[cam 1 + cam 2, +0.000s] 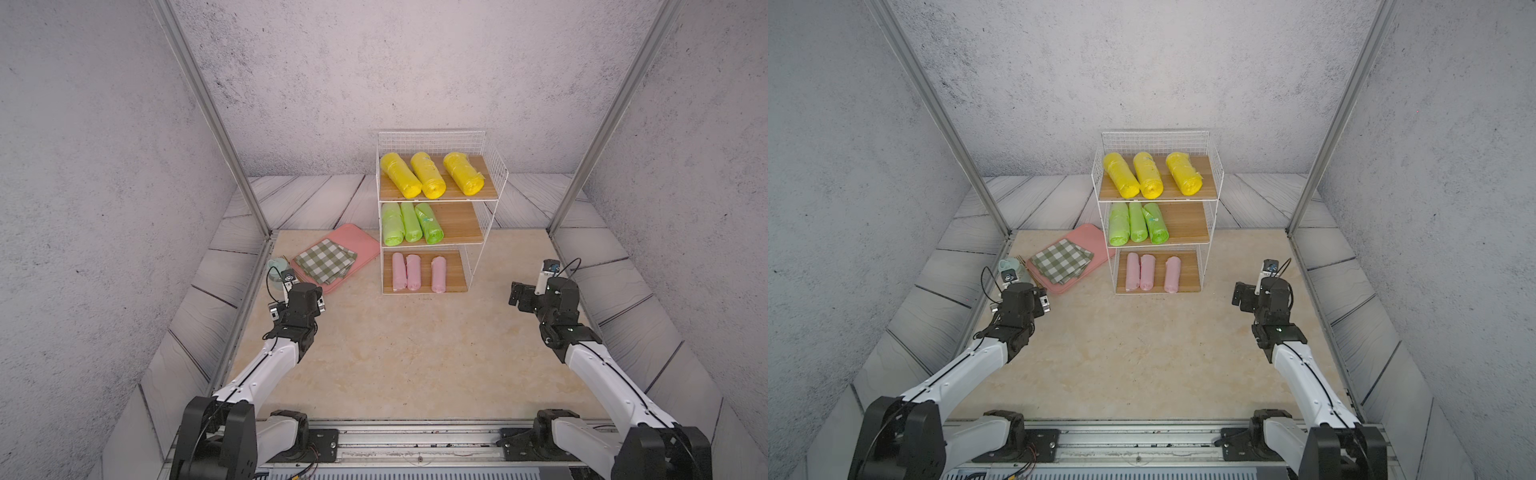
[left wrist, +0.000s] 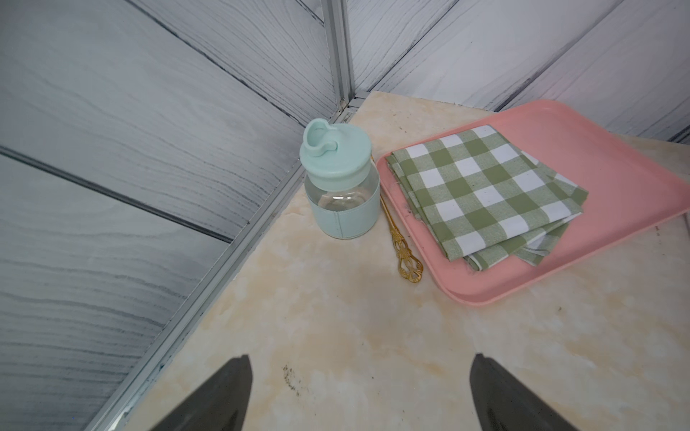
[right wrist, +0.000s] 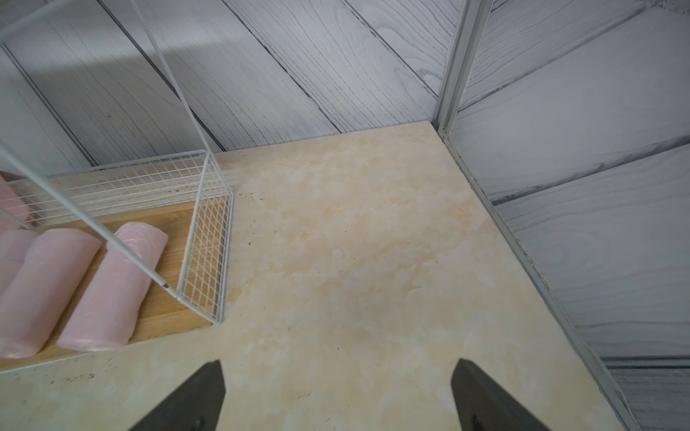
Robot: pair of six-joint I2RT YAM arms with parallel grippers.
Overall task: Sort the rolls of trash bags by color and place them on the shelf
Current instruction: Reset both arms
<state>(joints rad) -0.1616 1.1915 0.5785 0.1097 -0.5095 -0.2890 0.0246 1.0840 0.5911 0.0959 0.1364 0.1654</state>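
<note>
Sorting is judged finished; yellow rolls (image 1: 428, 174), green rolls (image 1: 409, 222) and pink rolls (image 1: 413, 272) are seen tiered on the shelf (image 1: 432, 143) at frame centre; left hand (image 2: 358, 373) and right hand (image 3: 336, 377) are spread empty; only withdrawal is called for.

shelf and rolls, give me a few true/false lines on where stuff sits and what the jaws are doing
1. The three yellow rolls lie on the top board of the shelf. True.
2. The green rolls lie on the bottom board. False: they are on the middle board, and the pink rolls are on the bottom one.
3. The checkered cloth lies on the pink tray. True.
4. The left jaws are closed on the bottle. False: they are open and empty, and the bottle stands apart from them.
5. The right jaws are open with nothing between them. True.
</note>
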